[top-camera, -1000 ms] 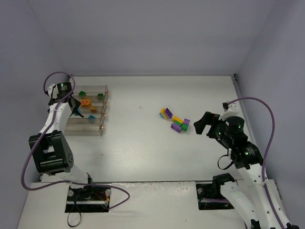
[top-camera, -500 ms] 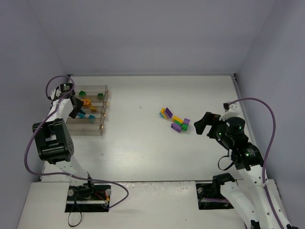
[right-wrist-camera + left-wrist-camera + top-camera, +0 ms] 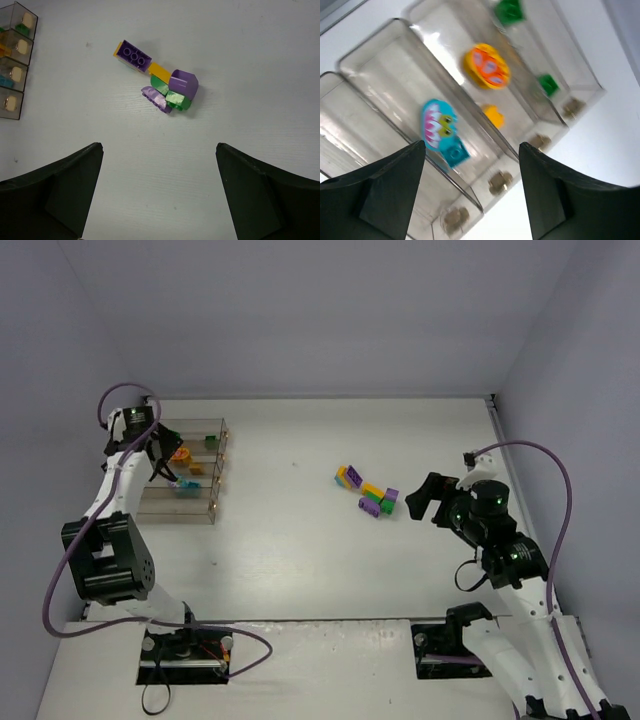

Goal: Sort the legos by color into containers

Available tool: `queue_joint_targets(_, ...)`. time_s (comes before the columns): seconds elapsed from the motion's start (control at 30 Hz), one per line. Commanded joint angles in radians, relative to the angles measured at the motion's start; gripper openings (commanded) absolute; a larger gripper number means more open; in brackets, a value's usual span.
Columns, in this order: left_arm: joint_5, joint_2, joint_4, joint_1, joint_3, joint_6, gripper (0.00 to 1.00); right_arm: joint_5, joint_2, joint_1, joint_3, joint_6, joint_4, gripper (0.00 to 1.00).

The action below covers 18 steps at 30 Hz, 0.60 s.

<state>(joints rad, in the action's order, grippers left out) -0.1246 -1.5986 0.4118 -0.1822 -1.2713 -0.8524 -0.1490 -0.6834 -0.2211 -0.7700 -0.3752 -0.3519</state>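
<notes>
Desk point(image 3: 300, 560) from above: clear containers point(image 3: 178, 510) at far left, left gripper point(image 3: 165, 468) low over the row's middle compartments. Loose legos point(image 3: 368, 492) bunched near desk centre, well apart from the containers. Right gripper point(image 3: 425, 498) just beside that bunch, on its right, not touching.

Left wrist: left gripper point(image 3: 471, 150) spread wide, nothing between the fingers, nothing held. Below it, rounded teal piece point(image 3: 438, 125) and teal brick point(image 3: 455, 152) touching in one compartment; orange round piece point(image 3: 487, 66) and yellow-orange brick point(image 3: 493, 116) in the next; two green bricks point(image 3: 510, 11) in the one beyond. Nearest compartment seemingly empty. View blurred. Likely risk: a finger catching a thin wall on the way up, dragging or tipping the whole row.

Right wrist: right gripper point(image 3: 159, 147) wide apart, empty, short of the bunch. Studded purple brick point(image 3: 134, 53), yellow brick point(image 3: 160, 69), rounded purple piece point(image 3: 183, 82), loose green brick point(image 3: 177, 100), flat purple piece point(image 3: 156, 97), all touching or overlapping. Likely risk: closing on one brick and pinching a neighbour of another colour, or scattering the bunch. Cannot tell whether any are snapped together.
</notes>
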Motion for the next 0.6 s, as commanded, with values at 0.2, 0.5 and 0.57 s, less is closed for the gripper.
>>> queue_joint_targets(0.2, 0.126, 0.212, -0.08, 0.38, 0.012, 0.374, 0.68, -0.084, -0.133, 0.006, -0.037, 0.016, 0.14, 0.79)
queue_joint_targets(0.5, 0.263, 0.315, -0.099, 0.486, 0.145, 0.435, 0.69, -0.072, -0.344, -0.05, -0.109, 0.091, 0.154, 0.61)
queue_joint_targets(0.57, 0.301, 0.345, -0.1, 0.49, 0.168, 0.441, 0.69, -0.061, -0.401, -0.087, -0.136, 0.111, 0.175, 0.61)
